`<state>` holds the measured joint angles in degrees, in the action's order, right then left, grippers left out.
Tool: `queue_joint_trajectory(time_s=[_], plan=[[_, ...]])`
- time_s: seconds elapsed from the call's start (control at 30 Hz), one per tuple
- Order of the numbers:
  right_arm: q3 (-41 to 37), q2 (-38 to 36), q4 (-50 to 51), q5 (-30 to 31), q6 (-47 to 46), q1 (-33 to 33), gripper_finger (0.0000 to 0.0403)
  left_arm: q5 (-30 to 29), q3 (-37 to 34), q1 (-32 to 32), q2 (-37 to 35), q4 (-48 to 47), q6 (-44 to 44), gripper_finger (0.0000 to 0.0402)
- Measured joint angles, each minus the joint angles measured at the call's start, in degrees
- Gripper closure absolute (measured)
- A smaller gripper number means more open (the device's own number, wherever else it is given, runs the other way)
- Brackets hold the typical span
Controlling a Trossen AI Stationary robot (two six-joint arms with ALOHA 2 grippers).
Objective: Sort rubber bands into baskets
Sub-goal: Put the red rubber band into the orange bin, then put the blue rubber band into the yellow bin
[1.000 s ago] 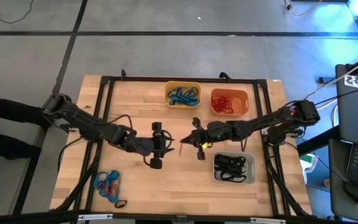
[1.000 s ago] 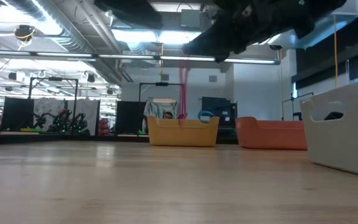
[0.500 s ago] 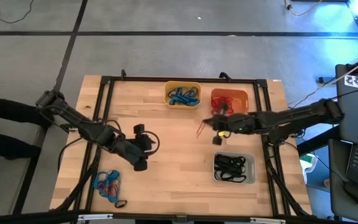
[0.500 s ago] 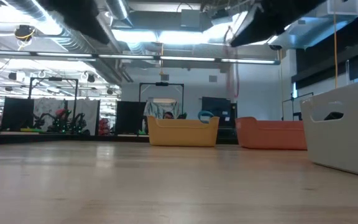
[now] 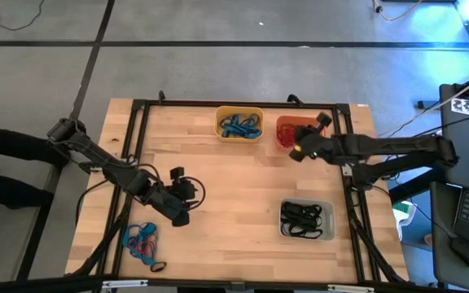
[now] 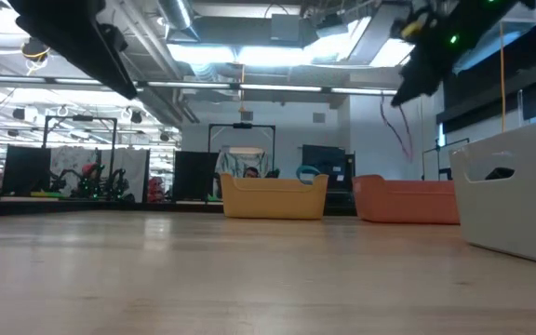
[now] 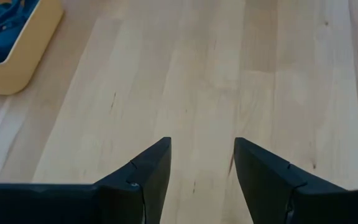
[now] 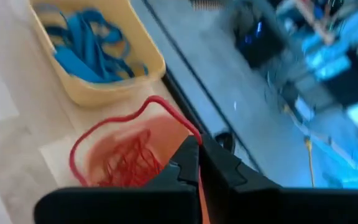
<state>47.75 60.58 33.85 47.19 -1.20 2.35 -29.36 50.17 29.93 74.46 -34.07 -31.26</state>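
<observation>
Your right gripper (image 8: 194, 163) hangs over the orange basket (image 5: 287, 129) at the far edge of the table (image 5: 243, 199), towards its right corner, with its fingers pinched together on a red rubber band (image 8: 114, 123). From the right wrist view the loop dangles right above the heap of red bands (image 8: 129, 163) already lying in that tub, so you are at the drop stage of one sorting round. The next move calls for little: spread the fingers and let the band fall, but check first that the whole loop sits inside the rim, since a springy band may cling to a finger or catch on the wall.

Your left gripper (image 7: 201, 168) hovers above bare wood nearer the left side, its fingers apart and holding nothing. It sits close to the unsorted pile (image 5: 142, 241) of blue, red and black bands near the front left corner. That pile is what remains of the job, so this arm looks placed for the next pick.

The yellow basket (image 5: 239, 110) beside the orange one holds blue bands (image 5: 239, 126), and the pale grey basket (image 5: 306, 236) near the front right holds black bands (image 5: 303, 217)
</observation>
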Motion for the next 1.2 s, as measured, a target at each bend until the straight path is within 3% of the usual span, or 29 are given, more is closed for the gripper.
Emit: queue_joint_trajectory(time_s=[0.4, 0.53, 0.77, 0.87, 1.0, 1.2], plan=[[-0.04, 9.26, 1.54, -12.45, -2.54, 15.67, 0.0391, 0.0, 0.0, 0.18, 0.0, 0.05, -0.16, 0.0228], [-0.04, 12.74, 3.43, -16.88, -4.82, 17.52, 0.0355, 0.0, 0.0, 0.16, 0.0, 0.05, -0.2, 0.0228], [-0.04, 14.39, 4.93, -19.34, -6.14, 17.55, 0.023, 0.0, 0.0, 0.16, 0.0, 0.05, -0.33, 0.0228], [-0.07, 12.5, 4.86, -22.04, -6.38, 16.83, 0.0194, 0.0, 0.0, 0.16, 0.0, 0.19, 0.17, 0.0228], [-0.07, 8.76, 4.54, -22.2, -8.07, 13.19, 0.0172, 0.02, 0.0, 0.16, 0.0, 0.91, 2.74, 0.0228], [-0.04, 4.35, 2.87, -22.35, -10.53, 6.36, 0.017, 0.02, 0.0, 0.03, 0.0, 1.15, 4.23, 0.0228]])
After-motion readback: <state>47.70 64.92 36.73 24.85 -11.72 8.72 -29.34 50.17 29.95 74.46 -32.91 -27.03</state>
